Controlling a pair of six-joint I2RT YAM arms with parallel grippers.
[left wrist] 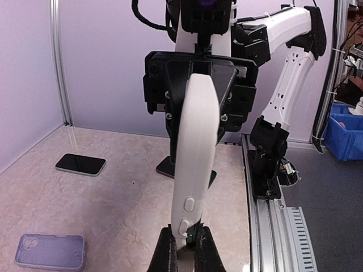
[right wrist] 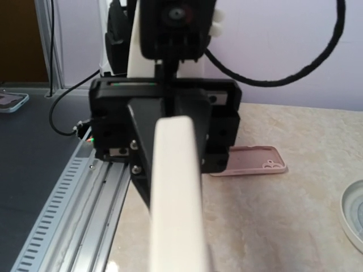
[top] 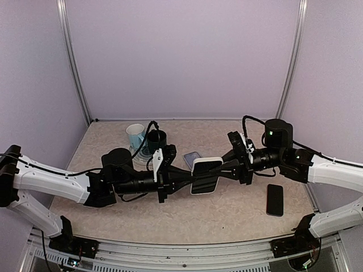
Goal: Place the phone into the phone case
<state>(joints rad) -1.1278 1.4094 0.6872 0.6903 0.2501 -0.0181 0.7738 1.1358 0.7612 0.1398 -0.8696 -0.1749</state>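
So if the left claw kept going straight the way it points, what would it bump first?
The left claw pinches the white case; straight beyond, it would most likely hit the right claw, gripping the case's other end.

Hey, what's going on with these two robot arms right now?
The left hand and the right hand each pinch one end of a white phone case, holding it in the air between them. A black phone lies on the table at the right, not yet in a case. A lilac case lies nearby.
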